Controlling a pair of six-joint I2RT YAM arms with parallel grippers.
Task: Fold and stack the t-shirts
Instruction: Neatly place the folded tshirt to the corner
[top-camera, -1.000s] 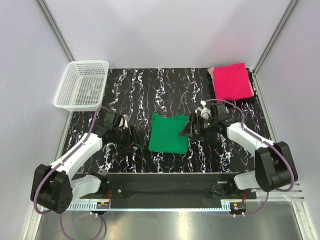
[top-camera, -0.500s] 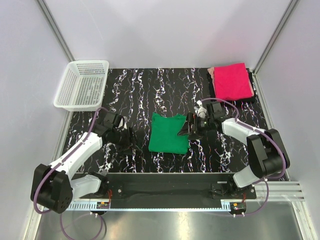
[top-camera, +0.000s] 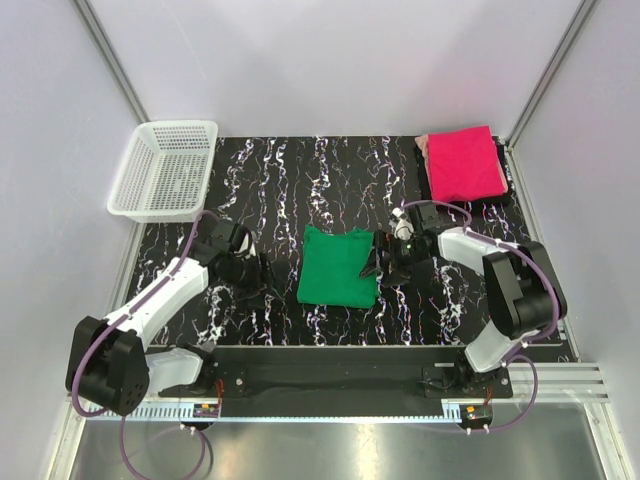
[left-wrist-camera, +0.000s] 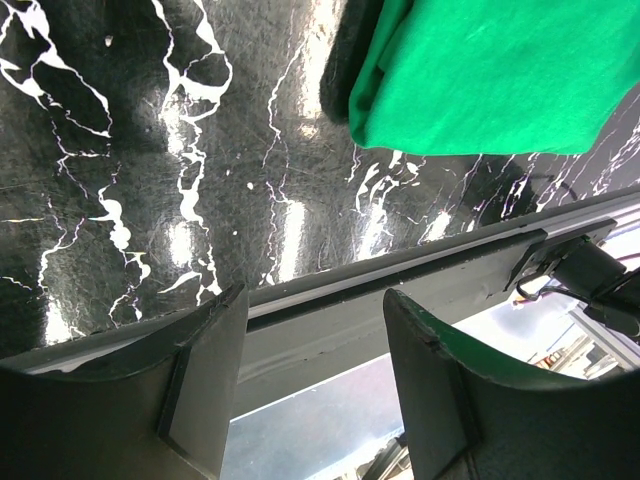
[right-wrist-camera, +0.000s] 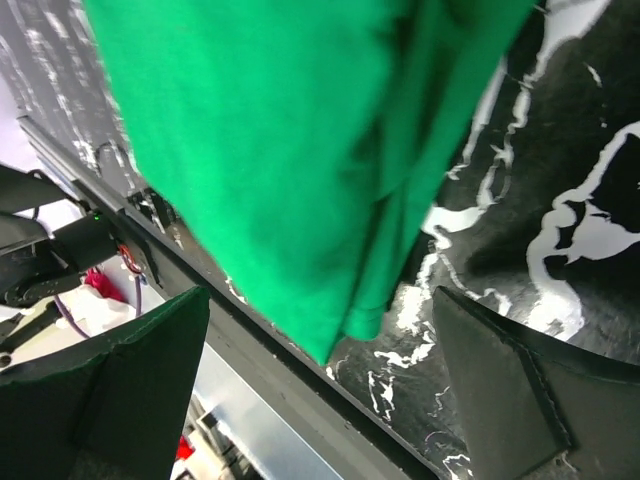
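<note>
Edges of green t-shirt (top-camera: 338, 268) flanked; left tool (left-wrist-camera: 315, 300) spread; right tool (right-wrist-camera: 320, 300) spread wide.

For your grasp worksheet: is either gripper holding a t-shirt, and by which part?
Nothing is held. The left gripper is open, clear of the green t-shirt; the right gripper is open at its edge.

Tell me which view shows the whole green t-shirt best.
Top external: the green t-shirt lies folded and almost wholly visible. The left wrist catches only the near part; the right wrist, a close-up of one edge.
</note>
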